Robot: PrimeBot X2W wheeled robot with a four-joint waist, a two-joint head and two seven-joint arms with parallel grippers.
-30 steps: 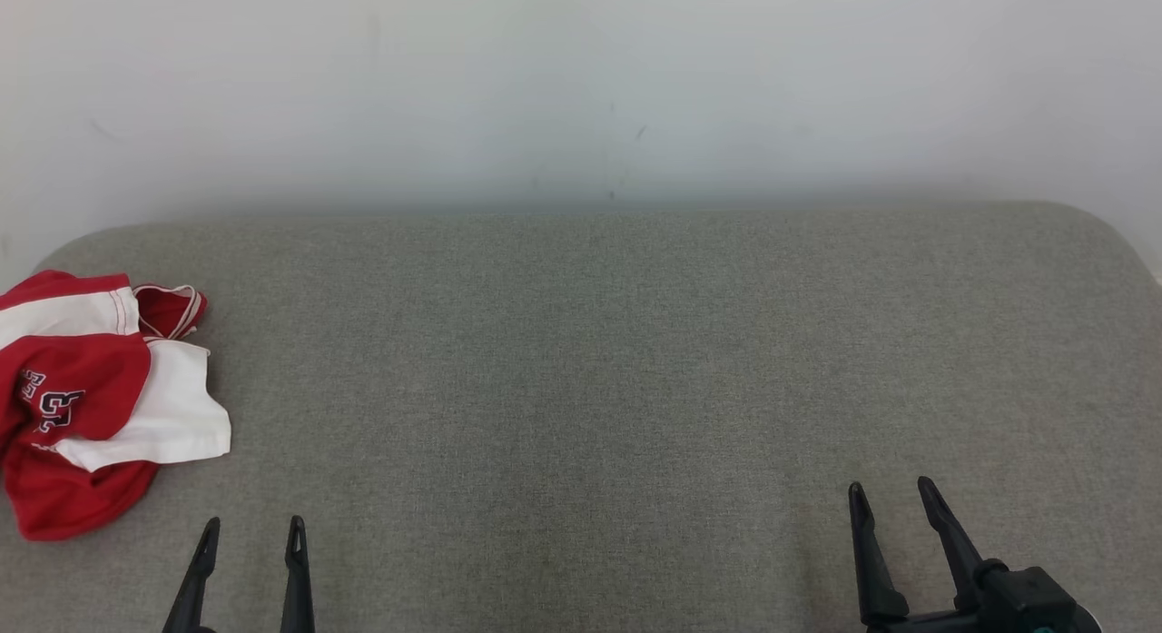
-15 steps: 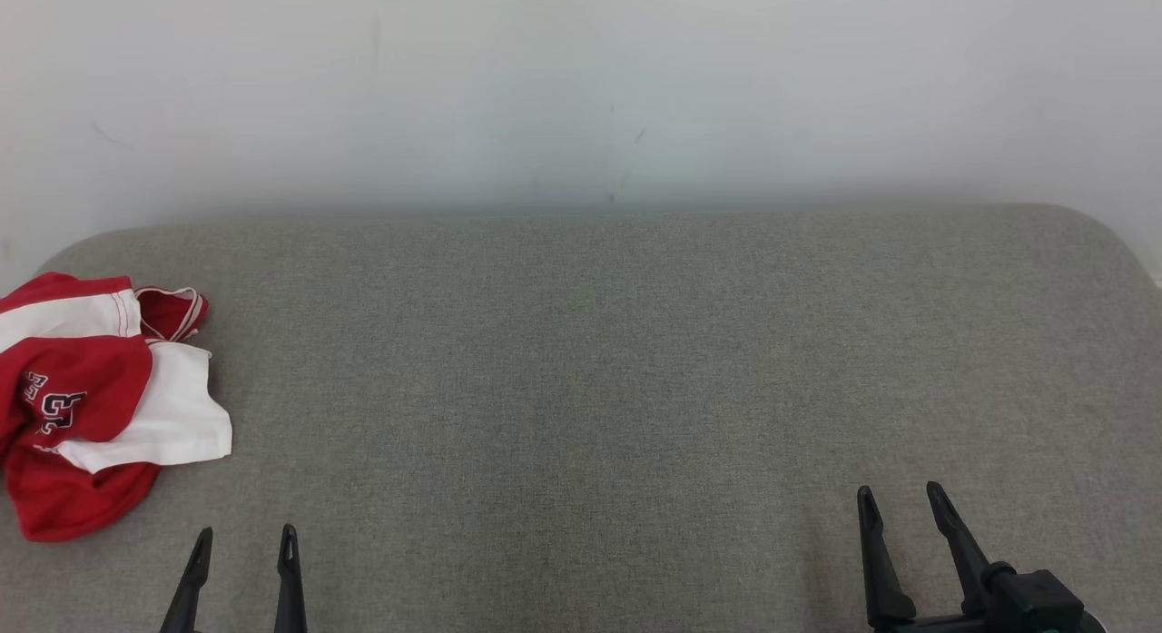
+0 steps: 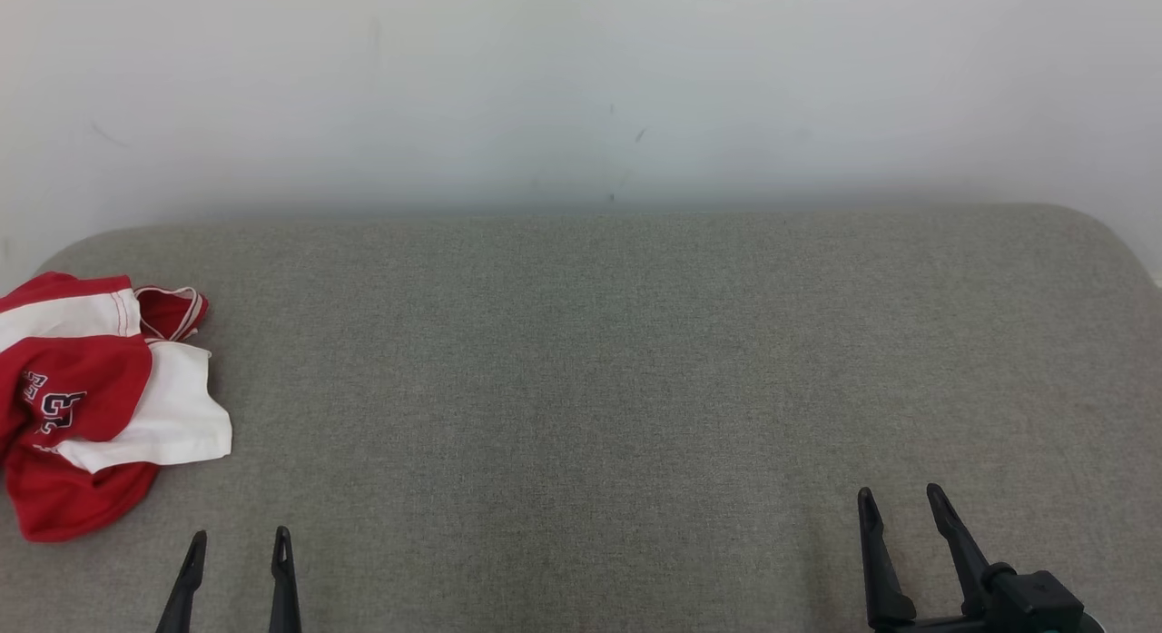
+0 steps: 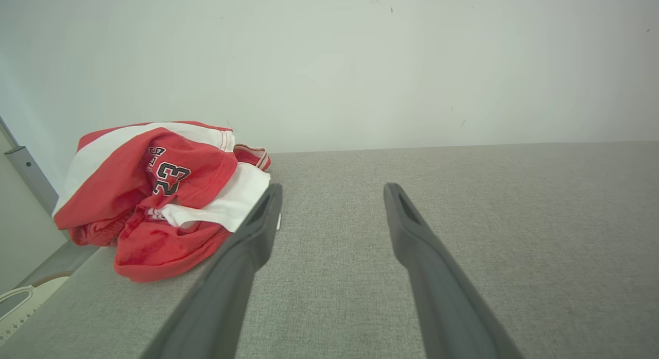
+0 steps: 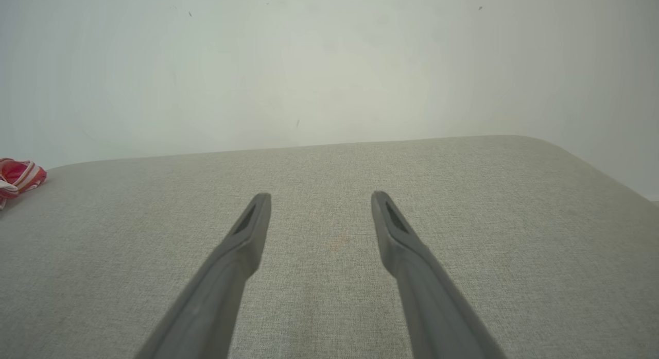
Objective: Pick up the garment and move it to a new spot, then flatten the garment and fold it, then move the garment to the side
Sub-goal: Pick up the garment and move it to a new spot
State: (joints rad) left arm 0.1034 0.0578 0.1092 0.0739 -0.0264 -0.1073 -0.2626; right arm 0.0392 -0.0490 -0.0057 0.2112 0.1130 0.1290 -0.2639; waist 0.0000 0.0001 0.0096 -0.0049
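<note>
The red-and-white jersey [image 3: 100, 397] lies in a crumpled heap on the grey cloth-covered bench [image 3: 581, 361]. Red panels are folded over white ones, and a printed "23" shows on top in the left wrist view. It sits near the bench's rounded far-left corner, close to the pale wall [image 3: 581, 88] behind it, and nothing is touching it. By the look of it, the first step, the pick-up, has not begun.

The left gripper [image 3: 240, 535] hangs just nearer the robot than the jersey and slightly to the jersey's right. Its fingers [image 4: 257, 230] are spread wide, with nothing between them. In the left wrist view, one finger crosses the jersey's white hem in the picture, but the head view shows a strip of bare bench between the fingertips and the cloth. That makes it an overlap in the picture, not a touch. This arm is the closer one, and it is probably held there, spread, so it can reach in and close on a fold.

The right gripper [image 3: 899, 492] is well apart from the jersey, far off to its right, also with its fingers spread and empty above bare bench. From its wrist camera the jersey is only a small red scrap at the far left edge.

The long bare stretch of bench to the jersey's right looks like the natural new spot, with room to flatten and fold. The heap is loose and layered, so a pinch may catch only the top layer.
</note>
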